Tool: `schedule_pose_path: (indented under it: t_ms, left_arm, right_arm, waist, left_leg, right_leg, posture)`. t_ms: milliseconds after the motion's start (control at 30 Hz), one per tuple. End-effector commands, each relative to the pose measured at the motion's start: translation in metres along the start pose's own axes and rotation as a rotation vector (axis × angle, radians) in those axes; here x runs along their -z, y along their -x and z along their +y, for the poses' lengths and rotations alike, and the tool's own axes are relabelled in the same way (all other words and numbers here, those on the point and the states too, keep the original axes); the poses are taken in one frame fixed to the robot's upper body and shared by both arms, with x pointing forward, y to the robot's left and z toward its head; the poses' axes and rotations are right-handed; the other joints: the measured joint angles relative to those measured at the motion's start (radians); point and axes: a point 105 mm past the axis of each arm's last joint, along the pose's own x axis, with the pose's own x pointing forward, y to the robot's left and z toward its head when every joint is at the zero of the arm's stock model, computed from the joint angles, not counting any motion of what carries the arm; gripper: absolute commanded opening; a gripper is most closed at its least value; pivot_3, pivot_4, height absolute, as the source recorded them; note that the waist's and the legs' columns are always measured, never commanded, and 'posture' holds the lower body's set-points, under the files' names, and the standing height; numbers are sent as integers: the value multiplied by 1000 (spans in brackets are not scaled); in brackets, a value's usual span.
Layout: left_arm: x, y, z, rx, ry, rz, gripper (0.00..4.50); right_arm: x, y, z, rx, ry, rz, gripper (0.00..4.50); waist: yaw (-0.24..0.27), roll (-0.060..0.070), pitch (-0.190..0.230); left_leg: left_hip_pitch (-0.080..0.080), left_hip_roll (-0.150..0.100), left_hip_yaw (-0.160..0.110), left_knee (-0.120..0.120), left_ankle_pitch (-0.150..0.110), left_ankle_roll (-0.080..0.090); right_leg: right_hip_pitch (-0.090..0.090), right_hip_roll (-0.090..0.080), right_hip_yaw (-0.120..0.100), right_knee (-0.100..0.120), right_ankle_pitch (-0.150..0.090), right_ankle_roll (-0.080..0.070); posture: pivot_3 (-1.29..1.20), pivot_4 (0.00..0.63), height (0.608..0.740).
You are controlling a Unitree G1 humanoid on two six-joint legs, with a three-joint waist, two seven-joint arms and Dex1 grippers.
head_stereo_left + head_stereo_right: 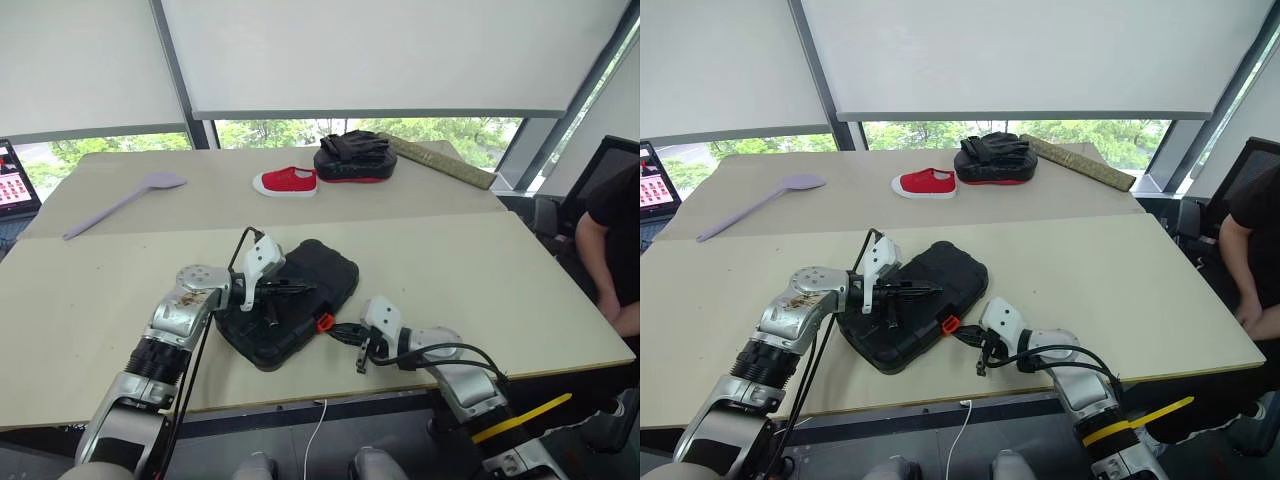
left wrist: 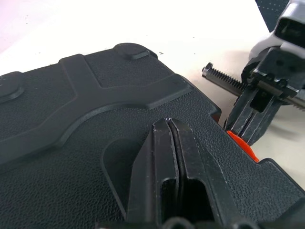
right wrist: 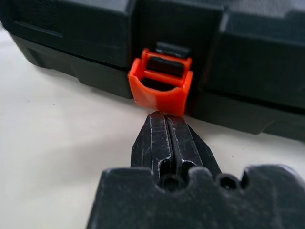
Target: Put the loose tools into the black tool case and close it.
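The black tool case (image 1: 290, 305) lies shut on the near part of the pale table (image 1: 480, 270), its lid down and its orange latch (image 3: 162, 86) on the edge that faces the robot; the left gripper (image 1: 295, 290) rests over the lid of the case, its two black fingers (image 2: 167, 162) pressed together with nothing between them, tips against the textured lid; the right gripper (image 1: 340, 330) sits low on the table just beside the case, pointing at the latch, its fingers (image 3: 169, 143) likewise closed on nothing, tips right below the latch and about touching it; the latch stands out from the case wall rather than lying flat against it; well beyond the case, a red shoe (image 1: 286, 181) lies beside a black padded mitt with red trim (image 1: 354, 157); a long lilac spoon (image 1: 125, 203) lies beyond the case on the robot's left; a person in black (image 1: 612, 240) sits at the table's edge, right of the case
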Motion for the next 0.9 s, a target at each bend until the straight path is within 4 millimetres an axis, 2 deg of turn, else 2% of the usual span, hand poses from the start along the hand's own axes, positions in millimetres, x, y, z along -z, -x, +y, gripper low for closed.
schedule_pose_path:
  t_ms: [33,367,533,733,900]
  left_arm:
    - [45,3,-4,-10,129,133,80]
    - [48,4,-4,-19,138,136,80]
    - [51,5,-4,-20,145,143,80]
    - [51,5,-4,-21,147,143,80]
    - [51,6,-5,-19,148,147,80]
  right_arm:
    - [-25,-3,-5,2,46,-105,0]
    - [-64,5,-3,-1,-25,-349,0]
    - [-62,6,-2,-20,-25,-332,0]
    - [-49,6,0,-35,-29,-257,0]
    - [-51,27,-2,-37,-48,-264,0]
  waist:
    - [0,0,0]
    - [-5,0,0]
    - [-7,0,0]
    - [-1,0,0]
    - [0,0,0]
  left_leg:
    - [0,0,0,0,0,0]
    - [0,0,-1,-1,0,0]
    - [1,0,-1,-2,0,0]
    - [3,0,-1,-5,0,0]
    - [3,-1,-1,-5,0,0]
  right_leg:
    - [0,0,0,0,0,0]
    - [-1,1,0,0,0,0]
    - [-1,1,1,0,0,0]
    - [0,1,1,0,-2,-2]
    - [0,1,1,-1,-2,-2]
  posture:
    - [0,150,740]
    - [0,150,740]
    - [0,150,740]
    - [0,150,740]
    - [0,150,740]
